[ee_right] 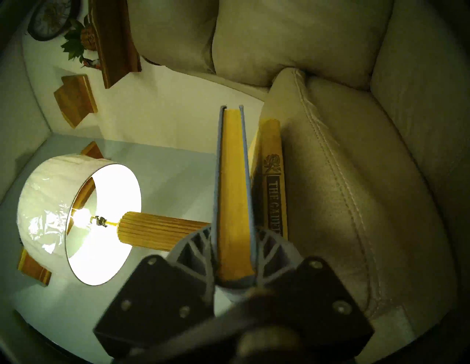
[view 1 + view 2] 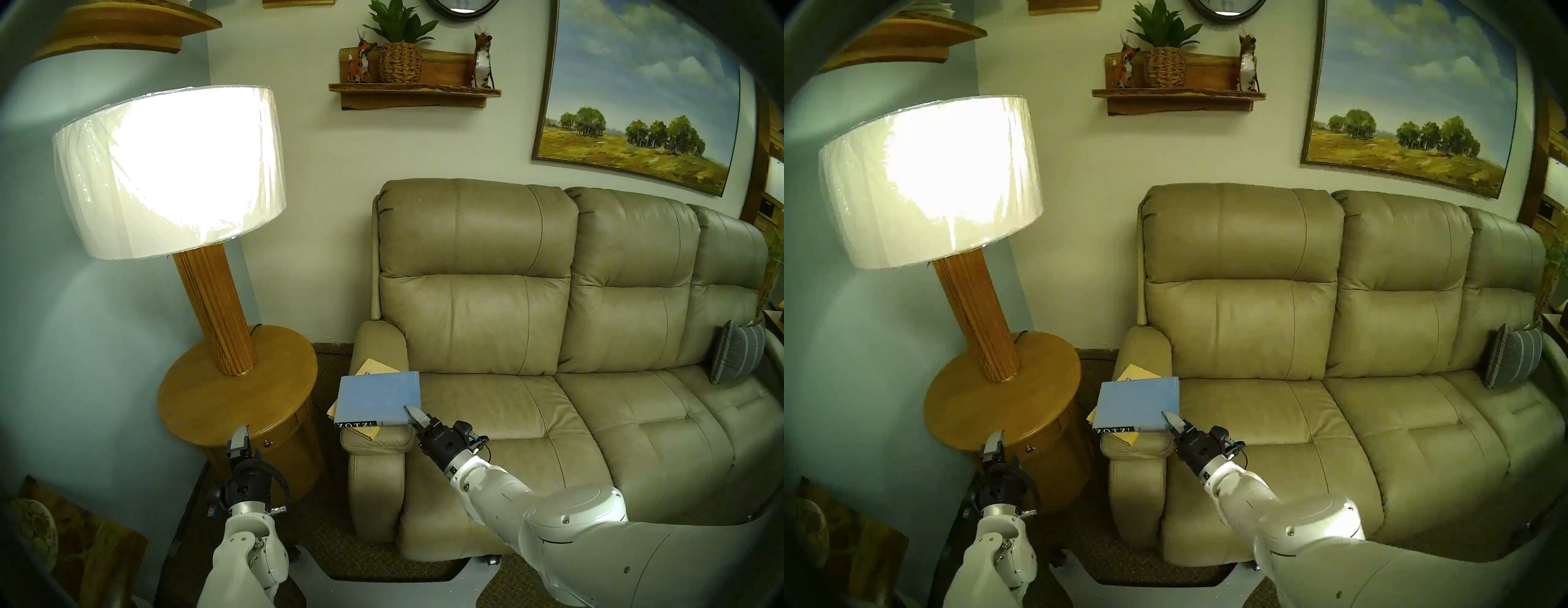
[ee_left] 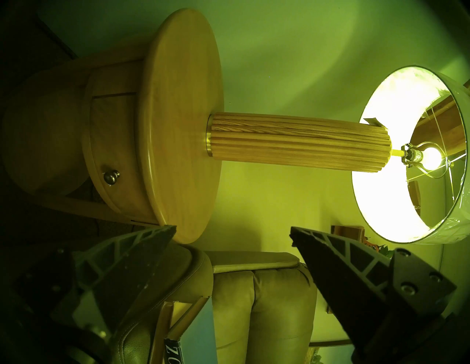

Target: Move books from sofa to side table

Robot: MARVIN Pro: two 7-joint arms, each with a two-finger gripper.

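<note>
Right gripper clamped on blue book corner, apparently just clear of yellow book; side table lies frame-left. Left gripper open, idle.

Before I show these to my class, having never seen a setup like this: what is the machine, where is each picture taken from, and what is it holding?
It is a robot with two white arms, each ending in a two-finger gripper. The two wide pictures come from cameras on its head; the other two from cameras on each wrist, so they look turned on their side. The right gripper is shut on a corner of the blue book, which sits over the yellow book on the sofa armrest. The left gripper is open and holds nothing, in front of the round side table, where a lit lamp stands.
</note>
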